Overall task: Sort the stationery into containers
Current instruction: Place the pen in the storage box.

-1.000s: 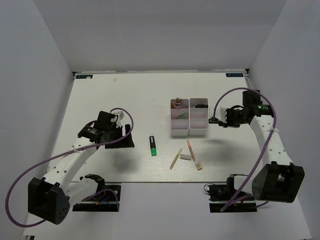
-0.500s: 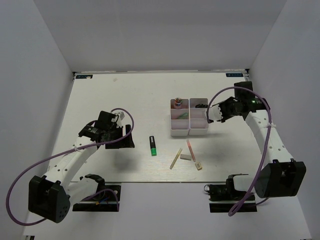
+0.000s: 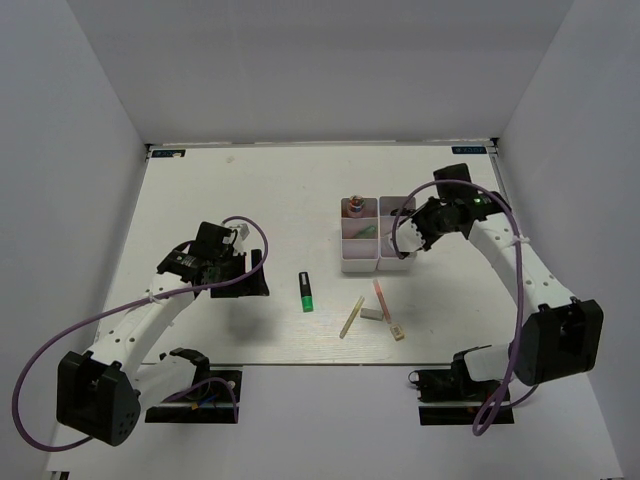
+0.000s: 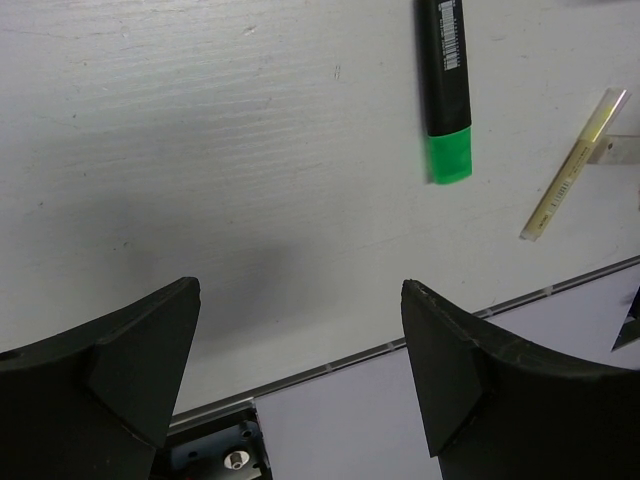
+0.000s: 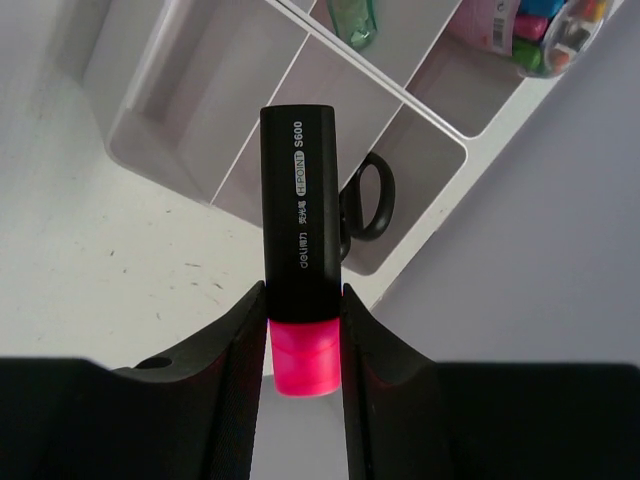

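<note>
My right gripper (image 5: 302, 330) is shut on a black-pink marker (image 5: 300, 210) by its pink end, held above the right side of the containers (image 5: 296, 72). In the top view the right gripper (image 3: 408, 236) hangs over the right-hand bins of the containers (image 3: 360, 266). Black-handled scissors (image 5: 366, 198) lie in one bin, a mint-green marker (image 5: 354, 20) in another. On the table lie a black-green marker (image 3: 305, 291), a cream stick (image 3: 350, 316), a pink stick (image 3: 381, 296), a grey eraser (image 3: 371, 313) and a tan eraser (image 3: 398, 333). My left gripper (image 3: 245, 272) stands open and empty left of the black-green marker (image 4: 445, 90).
The table's near edge (image 4: 400, 345) runs just under the left gripper (image 4: 298, 290). White walls enclose the table on three sides. A bin at the back left of the containers holds a pink-purple item (image 3: 353, 209).
The right arm has swung left with the black-pink marker, from beside the containers to over their right bins. The left arm has not moved.
</note>
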